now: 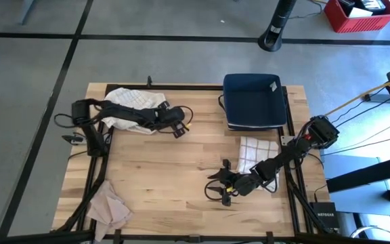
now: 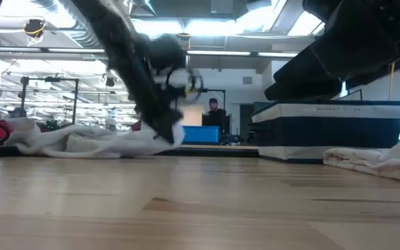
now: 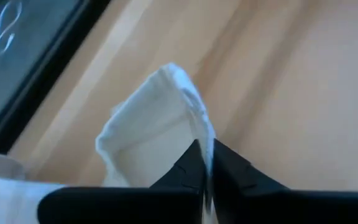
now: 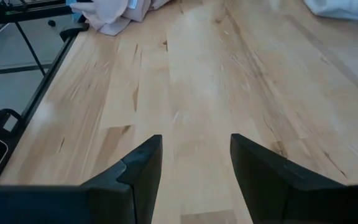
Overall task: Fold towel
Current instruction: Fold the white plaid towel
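A crumpled white towel lies on the wooden table at the far left, also seen in the low view. My left gripper is at the towel's right end, shut on it. Near the middle of the table's front, my right gripper hovers open over bare wood, holding nothing. A checkered towel lies flat under the right arm, near the basket. My left gripper pinches the white towel's hemmed edge between its two fingers, at the towel's right end. The fingers slant down from the table's left. The edge stands up from the fingers as a raised fold, and the rest of the towel lies on the table.
A dark blue basket stands at the far right. A beige cloth lies bunched at the near left corner. Bare wood lies between the two grippers in the table's middle.
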Available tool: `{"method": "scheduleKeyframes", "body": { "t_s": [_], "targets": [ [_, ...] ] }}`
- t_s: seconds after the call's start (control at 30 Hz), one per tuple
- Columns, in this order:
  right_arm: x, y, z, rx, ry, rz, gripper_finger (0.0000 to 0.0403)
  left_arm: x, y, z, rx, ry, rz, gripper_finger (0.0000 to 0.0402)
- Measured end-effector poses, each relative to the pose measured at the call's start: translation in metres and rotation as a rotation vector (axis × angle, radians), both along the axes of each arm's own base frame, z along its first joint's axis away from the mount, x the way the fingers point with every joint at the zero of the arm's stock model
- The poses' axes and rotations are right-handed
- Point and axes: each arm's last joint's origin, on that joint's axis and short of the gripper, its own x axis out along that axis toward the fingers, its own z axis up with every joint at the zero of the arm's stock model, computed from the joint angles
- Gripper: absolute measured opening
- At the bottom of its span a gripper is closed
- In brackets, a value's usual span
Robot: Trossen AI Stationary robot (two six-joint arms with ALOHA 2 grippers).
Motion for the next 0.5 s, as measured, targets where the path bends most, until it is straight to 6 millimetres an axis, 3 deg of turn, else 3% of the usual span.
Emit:
{"method": "scheduleKeyframes", "body": {
  "t_s": [0.1,0.23,0.4,0.5],
  "targets": [
    [0.000,0.000,0.000,0.002,-0.004,0.000,0.0193,0.003,-0.029,0.039,-0.005,-0.065,-0.078,0.0003],
    [0.000,0.000,0.000,0.005,-0.005,-0.001,0.0193,-0.003,-0.070,0.107,-0.027,-0.195,-0.195,0.0002],
    [0.001,0.001,0.002,0.016,-0.020,-0.003,0.0193,-0.034,-0.106,0.202,-0.046,-0.483,-0.299,0.0004],
    [0.001,0.001,0.003,0.019,-0.025,-0.002,0.0193,-0.061,-0.121,0.246,-0.046,-0.633,-0.371,0.0002]
  ]
}}
